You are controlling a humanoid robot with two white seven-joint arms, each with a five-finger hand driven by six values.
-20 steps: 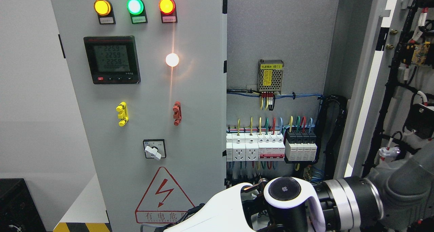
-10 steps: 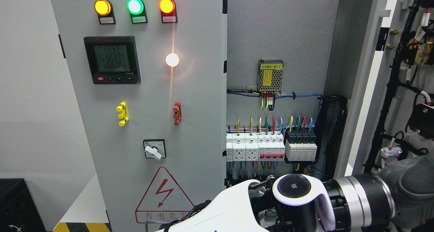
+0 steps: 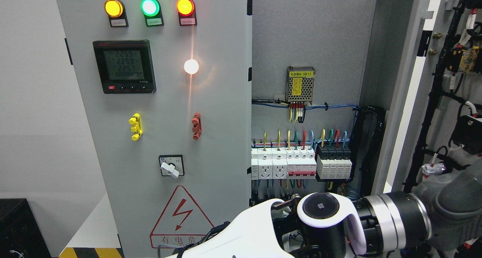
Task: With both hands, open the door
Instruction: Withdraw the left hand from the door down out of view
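Note:
The grey cabinet's left door [image 3: 165, 137] stands closed and carries three lit lamps, a black meter [image 3: 124, 66], and a yellow handle [image 3: 135, 127] and a red handle [image 3: 196, 125]. The right door [image 3: 448, 99] is swung wide open at the picture's right, its wired inner face showing. Behind it the cabinet's inside [image 3: 305, 99] is open to view. My left arm [image 3: 376, 220] reaches to the lower right, bends at a white-capped joint [image 3: 321, 206], and its white shell [image 3: 248, 235] runs down off the bottom edge. My left hand shows in part at the lower right.
Inside the cabinet sit a perforated power supply [image 3: 300, 84], a row of white breakers and sockets [image 3: 286, 164] and coloured wires. A black box [image 3: 19, 228] stands at the lower left. A white rotary switch [image 3: 170, 166] and a red warning triangle [image 3: 180, 216] mark the left door.
My left arm's joint slid a little right and slightly up, then came partly back left. The doors hold their places.

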